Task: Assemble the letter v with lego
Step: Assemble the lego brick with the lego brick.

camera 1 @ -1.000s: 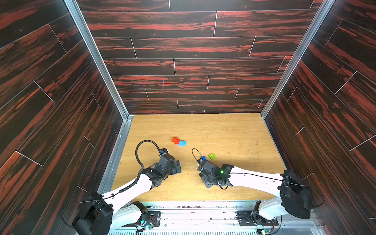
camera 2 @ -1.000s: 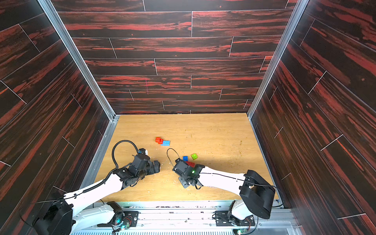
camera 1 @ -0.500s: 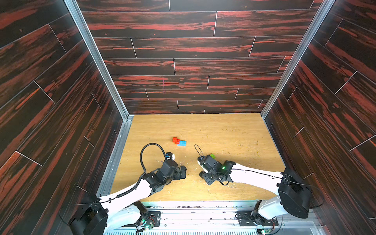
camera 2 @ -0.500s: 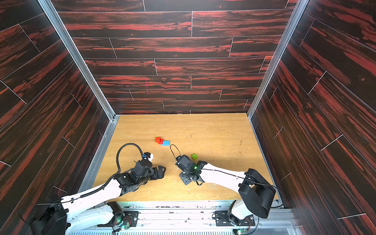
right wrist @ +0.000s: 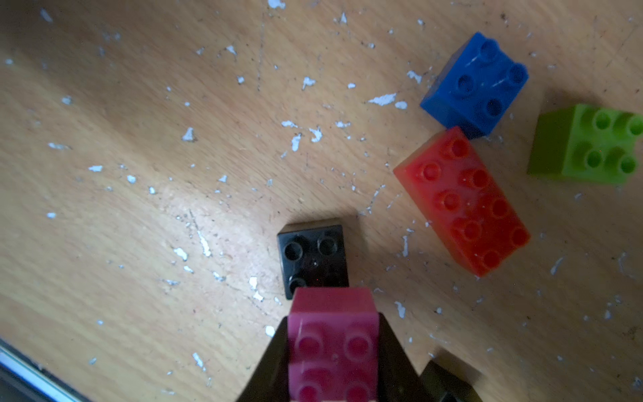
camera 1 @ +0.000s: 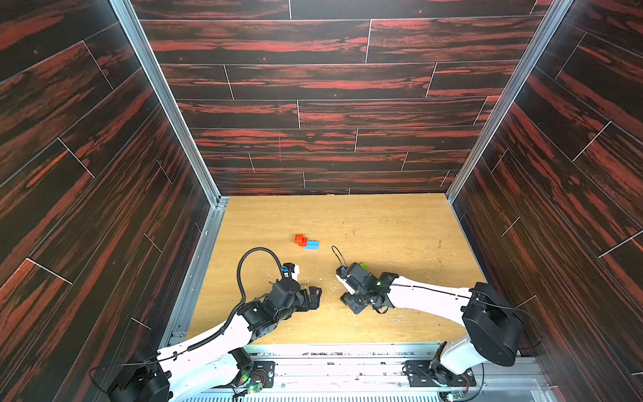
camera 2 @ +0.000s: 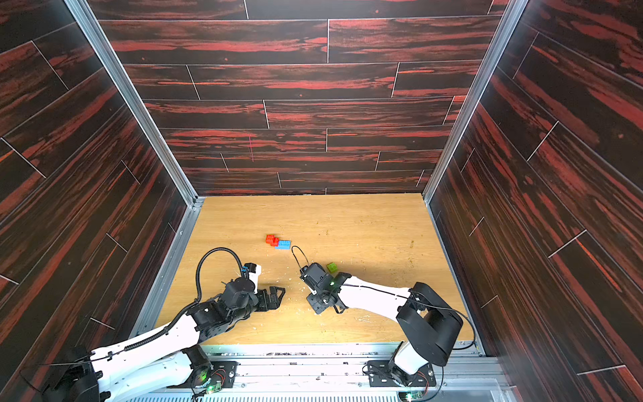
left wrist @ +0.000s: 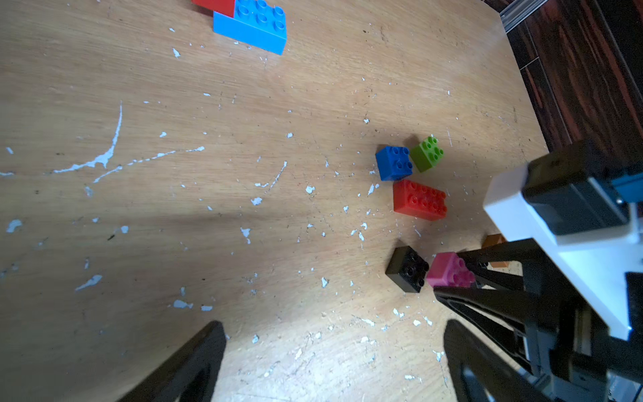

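Your left gripper (camera 2: 281, 297), jaws spread, hangs beside your right gripper (camera 2: 317, 306) at lower centre. Above them on the wooden table (camera 2: 365, 226), red bricks (camera 2: 270, 239) touch a light blue brick (camera 2: 283, 244); a lime green brick (camera 2: 331, 267) lies beside the right arm (camera 2: 368, 292).

Left hand (left wrist: 330, 348) spread wide — right hand (right wrist: 332, 348) clamped tight.

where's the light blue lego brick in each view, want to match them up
Top view: light blue brick on the table, near its middle.
Top view: same spot.
Left wrist: far across the table, at the frame's edge.
Right wrist: not in it.
Landmark: the red brick touching it.
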